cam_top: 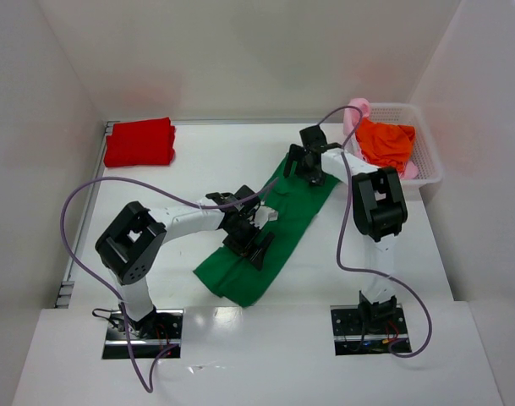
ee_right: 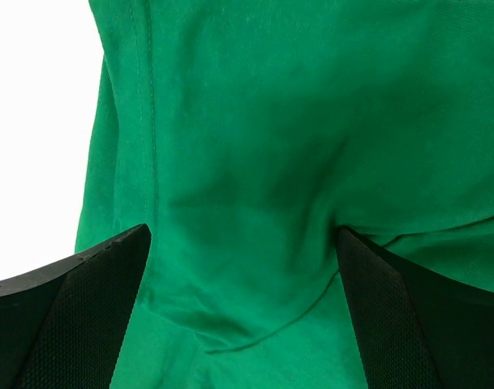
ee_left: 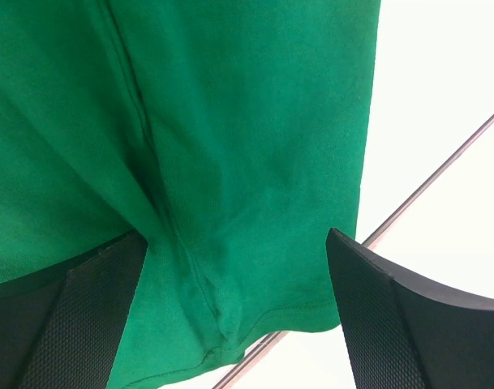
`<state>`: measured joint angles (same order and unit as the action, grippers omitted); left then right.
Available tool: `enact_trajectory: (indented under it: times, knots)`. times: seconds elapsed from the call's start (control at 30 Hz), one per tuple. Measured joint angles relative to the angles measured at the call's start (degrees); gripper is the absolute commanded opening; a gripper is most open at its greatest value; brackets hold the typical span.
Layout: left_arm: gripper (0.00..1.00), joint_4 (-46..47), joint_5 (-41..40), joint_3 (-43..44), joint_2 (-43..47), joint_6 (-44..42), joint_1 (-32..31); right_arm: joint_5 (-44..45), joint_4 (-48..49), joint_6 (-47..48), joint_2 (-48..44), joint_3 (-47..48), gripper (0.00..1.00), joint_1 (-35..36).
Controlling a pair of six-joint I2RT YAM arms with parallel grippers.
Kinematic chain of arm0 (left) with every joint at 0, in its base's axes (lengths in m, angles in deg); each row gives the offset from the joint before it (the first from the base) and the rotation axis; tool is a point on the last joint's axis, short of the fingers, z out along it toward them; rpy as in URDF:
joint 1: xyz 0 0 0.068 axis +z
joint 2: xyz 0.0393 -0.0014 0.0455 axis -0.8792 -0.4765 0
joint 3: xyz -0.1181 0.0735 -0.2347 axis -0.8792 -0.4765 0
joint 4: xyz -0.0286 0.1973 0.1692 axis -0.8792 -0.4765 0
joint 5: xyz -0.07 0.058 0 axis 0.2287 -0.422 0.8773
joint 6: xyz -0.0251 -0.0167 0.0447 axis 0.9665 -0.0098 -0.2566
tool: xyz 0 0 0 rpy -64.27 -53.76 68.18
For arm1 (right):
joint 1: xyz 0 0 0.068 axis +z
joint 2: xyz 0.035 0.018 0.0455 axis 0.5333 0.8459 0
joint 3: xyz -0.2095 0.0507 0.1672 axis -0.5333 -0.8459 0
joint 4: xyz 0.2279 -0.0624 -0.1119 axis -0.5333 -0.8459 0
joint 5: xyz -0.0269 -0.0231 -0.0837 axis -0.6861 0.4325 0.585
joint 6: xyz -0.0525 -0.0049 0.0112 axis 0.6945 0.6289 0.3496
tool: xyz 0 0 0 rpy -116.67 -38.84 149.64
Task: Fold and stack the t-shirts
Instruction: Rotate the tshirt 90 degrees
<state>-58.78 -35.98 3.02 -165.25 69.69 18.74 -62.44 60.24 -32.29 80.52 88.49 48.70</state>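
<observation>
Green t-shirt [cam_top: 301,211] lies flat as a diagonal strip at table [cam_top: 198,161] centre. Left gripper [cam_top: 259,249] fingers are spread wide above its near end. Right gripper [cam_top: 301,165] fingers are spread wide above its far end. Neither pinches cloth. Red t-shirt [cam_top: 139,142] lies folded far left. Orange t-shirt [cam_top: 386,142] and pink t-shirt [cam_top: 358,114] sit in the basket [cam_top: 428,165], far right.

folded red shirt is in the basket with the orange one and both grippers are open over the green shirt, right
Not quite. The top external view shows the red shirt folded on the table, far left corner, not in the basket. The rest holds: orange shirt in the basket, left gripper and right gripper open over the green shirt.
</observation>
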Motion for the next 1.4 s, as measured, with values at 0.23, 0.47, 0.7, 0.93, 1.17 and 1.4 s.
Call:
enact_trajectory:
  times: [0.23,0.47,0.7,0.93,1.17,1.4]
  knots:
    - [0.99,0.06,0.07,0.0,-0.04,0.0,0.0,0.36,-1.18,-0.23,5.19,7.73,1.0,1.51]
    - [0.99,0.04,1.43,1.25,-1.18,0.38,-0.02,-1.42,-2.82,-0.17,15.32,23.92,1.0,4.49]
    - [0.99,0.54,3.75,2.8,-2.68,1.46,-0.04,-3.3,-5.86,-0.13,24.61,40.22,1.0,7.17]
    - [0.99,2.46,3.78,2.46,-2.73,4.65,-0.05,-4.67,-10.47,0.09,32.31,54.26,1.0,7.39]
    - [0.99,4.28,3.55,1.68,-2.33,7.05,-0.04,-5.13,-12.33,1.25,36.08,60.61,1.0,7.38]
    - [0.99,4.45,1.97,1.46,-1.48,8.31,-0.16,-4.1,-13.91,2.68,36.29,62.09,1.0,7.38]
